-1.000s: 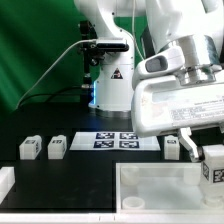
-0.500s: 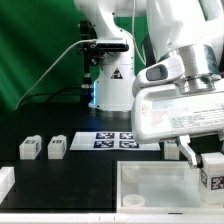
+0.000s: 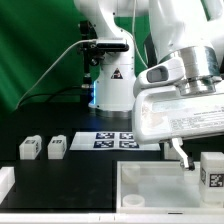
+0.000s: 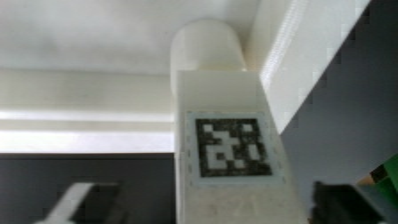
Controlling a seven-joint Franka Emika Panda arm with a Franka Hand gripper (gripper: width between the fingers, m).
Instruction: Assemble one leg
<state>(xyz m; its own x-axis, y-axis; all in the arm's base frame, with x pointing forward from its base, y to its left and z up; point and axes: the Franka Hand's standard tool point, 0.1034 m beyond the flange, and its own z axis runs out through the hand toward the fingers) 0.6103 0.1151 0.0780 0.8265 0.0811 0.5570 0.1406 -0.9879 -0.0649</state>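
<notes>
A leg (image 3: pixel 212 172), a white block with a square tag, stands upright at the right corner of the large white tray-like panel (image 3: pixel 150 187). My gripper (image 3: pixel 206 160) is around its top. One dark finger (image 3: pixel 182 155) shows clear of the leg's side; the other is cut off by the frame edge. In the wrist view the leg (image 4: pixel 228 150) runs between the two fingers of the gripper (image 4: pixel 217 205), with a dark gap on each side, so the jaws are open and not touching it.
Two more legs (image 3: pixel 29 148) (image 3: pixel 57 147) lie on the black table at the exterior view's left. The marker board (image 3: pixel 112 140) lies behind the panel. The robot base (image 3: pixel 108 80) stands at the back. A white part (image 3: pixel 5 180) sits at the left edge.
The visible finger has moved away from the leg's side, opening a gap. The leg has sunk slightly and now stands free.
</notes>
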